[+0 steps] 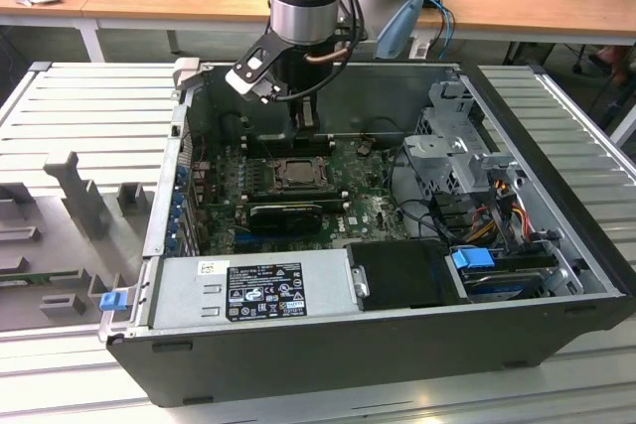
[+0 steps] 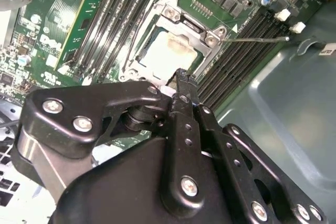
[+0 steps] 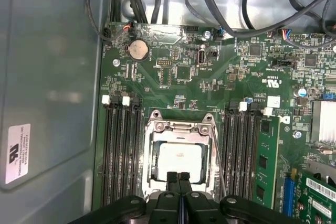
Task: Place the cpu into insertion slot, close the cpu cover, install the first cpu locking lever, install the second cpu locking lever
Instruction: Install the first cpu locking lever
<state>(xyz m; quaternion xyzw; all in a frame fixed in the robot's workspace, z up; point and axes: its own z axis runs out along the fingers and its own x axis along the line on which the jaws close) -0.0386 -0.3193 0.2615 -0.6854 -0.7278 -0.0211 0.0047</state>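
The pale cpu (image 3: 180, 161) lies in the insertion slot (image 1: 295, 174) on the green motherboard. The silver cpu cover (image 3: 177, 127) lies flat over it, and the chip (image 2: 168, 53) shows through its square cut-out. A thin wire lever (image 2: 257, 39) sticks out sideways from one corner of the socket over the memory slots. Another runs along the socket's side (image 3: 220, 161). My gripper (image 3: 178, 177) is shut with nothing between its fingers. It hangs over the socket's edge, above the board in the exterior view (image 1: 306, 124). Whether the fingertips (image 2: 181, 77) touch the cover I cannot tell.
Memory slots (image 3: 121, 150) flank the socket on both sides. A black card (image 1: 288, 213) lies in front of the socket, and a power supply (image 1: 253, 290) sits at the case front. A drive cage (image 1: 457, 161) with cables stands at the exterior view's right. The case wall (image 3: 47, 77) rises close by.
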